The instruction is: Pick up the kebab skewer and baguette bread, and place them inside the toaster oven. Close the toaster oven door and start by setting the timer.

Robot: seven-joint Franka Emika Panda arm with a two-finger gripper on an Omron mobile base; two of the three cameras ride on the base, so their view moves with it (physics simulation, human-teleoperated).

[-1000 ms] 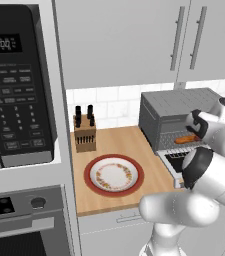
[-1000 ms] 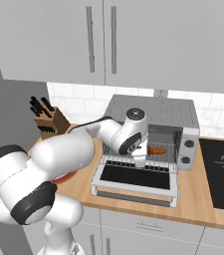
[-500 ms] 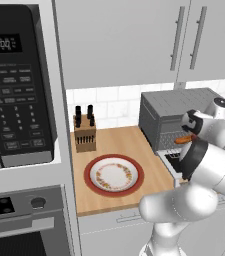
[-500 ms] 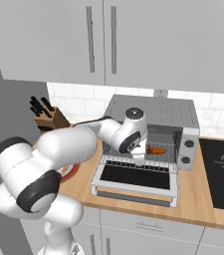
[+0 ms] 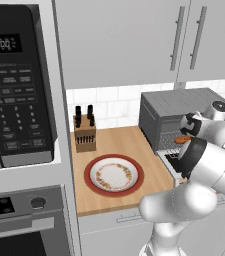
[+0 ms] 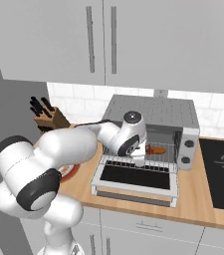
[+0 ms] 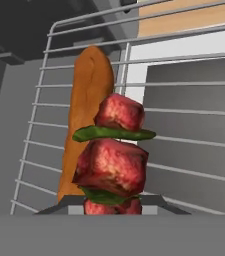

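In the left base view the arm reaches into the open oven (image 5: 176, 112), and an orange tip of the baguette (image 5: 183, 140) shows just beside the wrist; the plate (image 5: 91, 180) sits well back from the hand, bare of food. In the right base view the gripper (image 6: 141, 158) hangs at the oven mouth over the rack (image 6: 161, 152), with the door (image 6: 136, 178) dropped flat beneath it and the baguette just past the fingers on the wires; the view is coarse here, so the grip itself is hard to read. In the hand view the skewer (image 7: 115, 157) rises straight out from between the fingertips, clamped by its lower end, meat cubes and green slices stacked along it; the baguette lies on the rack directly behind it, apparently a little to one side. The skewer looks light but top-loaded: the stick is stiff, the chunks soft and likely to slip, so a hold on the stick end or the lowest cube seems safest. The baguette should be rigid and crusty, best pinched at its middle.
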